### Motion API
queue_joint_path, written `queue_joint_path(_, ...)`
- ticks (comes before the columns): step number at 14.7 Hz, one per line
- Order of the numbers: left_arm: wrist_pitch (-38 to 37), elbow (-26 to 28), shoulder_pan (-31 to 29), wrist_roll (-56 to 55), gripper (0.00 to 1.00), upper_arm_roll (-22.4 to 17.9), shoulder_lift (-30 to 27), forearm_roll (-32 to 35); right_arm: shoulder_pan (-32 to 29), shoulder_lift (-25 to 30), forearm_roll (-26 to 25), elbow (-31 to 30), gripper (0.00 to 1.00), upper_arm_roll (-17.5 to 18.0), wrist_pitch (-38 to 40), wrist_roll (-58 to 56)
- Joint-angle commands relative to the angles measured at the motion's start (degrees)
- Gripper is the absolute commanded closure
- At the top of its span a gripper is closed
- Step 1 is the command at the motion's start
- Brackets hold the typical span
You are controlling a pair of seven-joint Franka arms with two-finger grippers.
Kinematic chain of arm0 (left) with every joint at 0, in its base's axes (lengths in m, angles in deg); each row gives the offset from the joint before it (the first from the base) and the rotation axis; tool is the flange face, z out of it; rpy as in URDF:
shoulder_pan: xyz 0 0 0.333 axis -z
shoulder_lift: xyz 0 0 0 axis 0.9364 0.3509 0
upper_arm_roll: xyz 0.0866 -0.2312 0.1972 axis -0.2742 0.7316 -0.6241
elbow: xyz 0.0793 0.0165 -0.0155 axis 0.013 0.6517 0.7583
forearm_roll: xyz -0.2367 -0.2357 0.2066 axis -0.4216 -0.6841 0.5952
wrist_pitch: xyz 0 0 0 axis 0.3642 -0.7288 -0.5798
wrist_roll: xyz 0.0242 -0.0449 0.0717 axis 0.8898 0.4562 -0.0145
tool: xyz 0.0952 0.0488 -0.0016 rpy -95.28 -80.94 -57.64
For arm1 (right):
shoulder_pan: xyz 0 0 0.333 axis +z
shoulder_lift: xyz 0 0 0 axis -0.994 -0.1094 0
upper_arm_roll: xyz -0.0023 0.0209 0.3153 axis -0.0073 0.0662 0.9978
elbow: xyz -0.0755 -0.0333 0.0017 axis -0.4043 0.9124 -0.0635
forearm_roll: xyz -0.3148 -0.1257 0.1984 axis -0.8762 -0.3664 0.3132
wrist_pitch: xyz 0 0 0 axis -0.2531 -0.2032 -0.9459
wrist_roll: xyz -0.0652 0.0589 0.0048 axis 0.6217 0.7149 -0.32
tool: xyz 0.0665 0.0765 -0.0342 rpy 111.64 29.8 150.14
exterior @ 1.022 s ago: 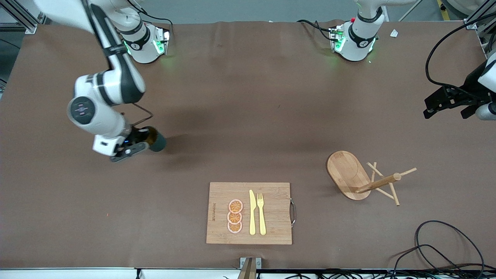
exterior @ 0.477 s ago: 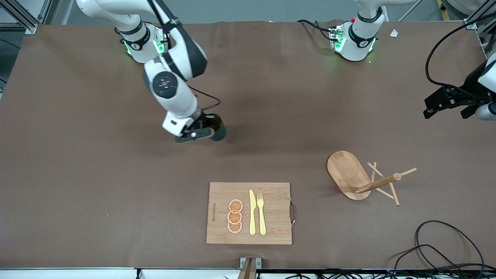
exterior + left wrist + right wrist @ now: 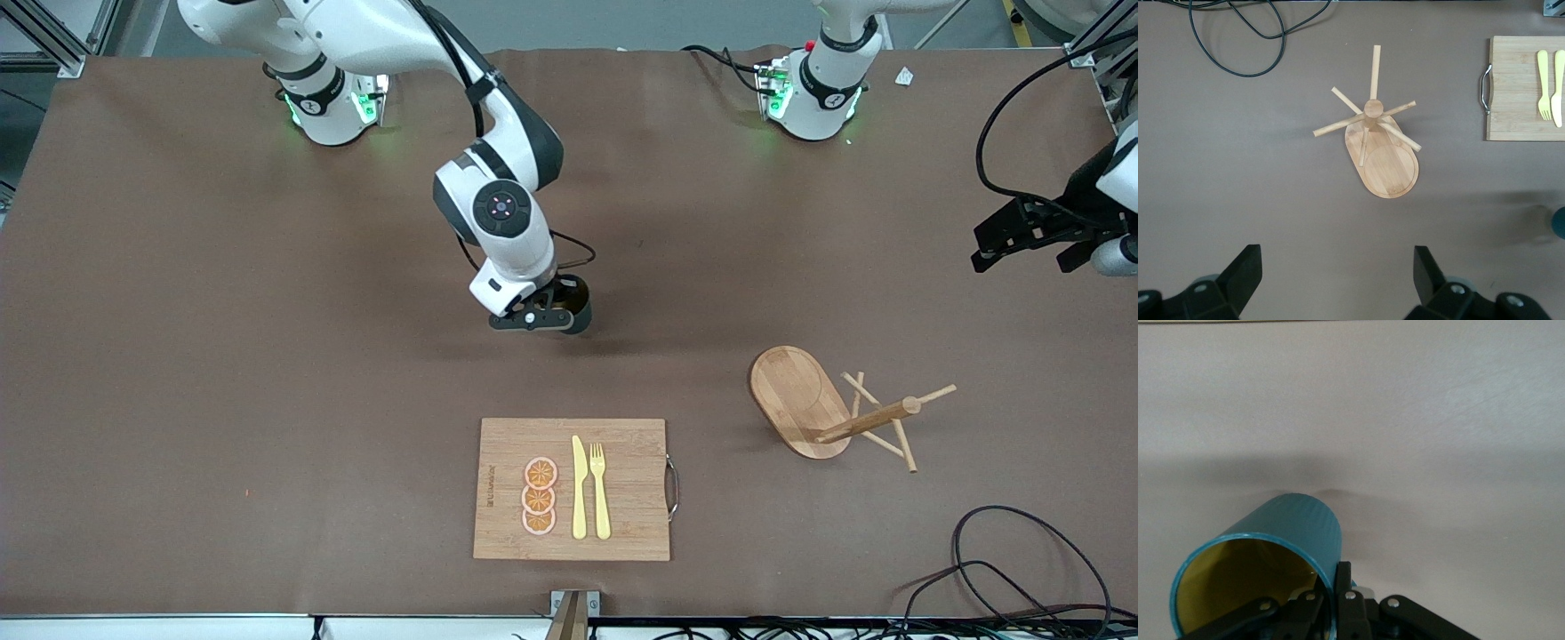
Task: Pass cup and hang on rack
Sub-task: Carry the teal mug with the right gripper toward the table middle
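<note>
The cup (image 3: 578, 311) is hanging tilted over the middle of the worktop (image 3: 267, 400), its rim being pinched by the right hand (image 3: 544, 318). The rack (image 3: 831, 411) is standing toward the left arm's end, beside the cutting board (image 3: 622, 436). The left hand (image 3: 1022, 236) is waiting with fingers spread apart, above the rack's end of the worktop.

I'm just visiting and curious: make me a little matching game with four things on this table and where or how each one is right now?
Things:
1. cup
2. rack
3. fork
4. left gripper

States:
A. lying on the cutting board
B. open, holding nothing
C. held in the right gripper
D. standing at the left arm's end of the table

Pairs: 1-C, 2-D, 3-A, 4-B
</note>
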Motion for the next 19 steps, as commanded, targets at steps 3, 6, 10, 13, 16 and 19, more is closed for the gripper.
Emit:
queue_joint_path(3, 0.00, -1.08, -0.05, 0.45, 0.00, -0.14, 0.56, -0.56, 2.63, -3.91, -1.77, 4.38, 1.00, -0.93, 0.84, 8.78)
queue_joint_path(6, 0.00, -1.08, -0.05, 0.27, 0.00, -0.14, 0.56, -0.56, 2.98, -4.53, -4.32, 4.38, 1.00, -0.85, 0.84, 10.73)
queue_joint_path(10, 0.00, -1.08, 0.03, -0.16, 0.00, -0.14, 0.56, -0.56, 3.33, -5.24, -4.77, 4.38, 0.78, -0.85, 0.57, 10.47)
queue_joint_path(13, 0.26, -1.08, 0.03, -0.78, 0.00, -0.14, 0.64, -2.58, 2.72, -5.15, -4.77, 4.47, 0.00, -0.85, 0.75, 10.21)
queue_joint_path(16, 0.88, -0.90, -0.05, -0.43, 0.00, -0.14, 1.08, -2.41, 1.84, -4.71, -4.33, 5.61, 0.00, -0.93, 1.62, 9.94)
queue_joint_path(19, 0.44, -0.46, -0.58, 0.54, 0.00, -0.14, 1.87, -2.23, 0.17, -4.10, -3.81, 8.42, 0.00, -0.67, 8.90, 6.62)
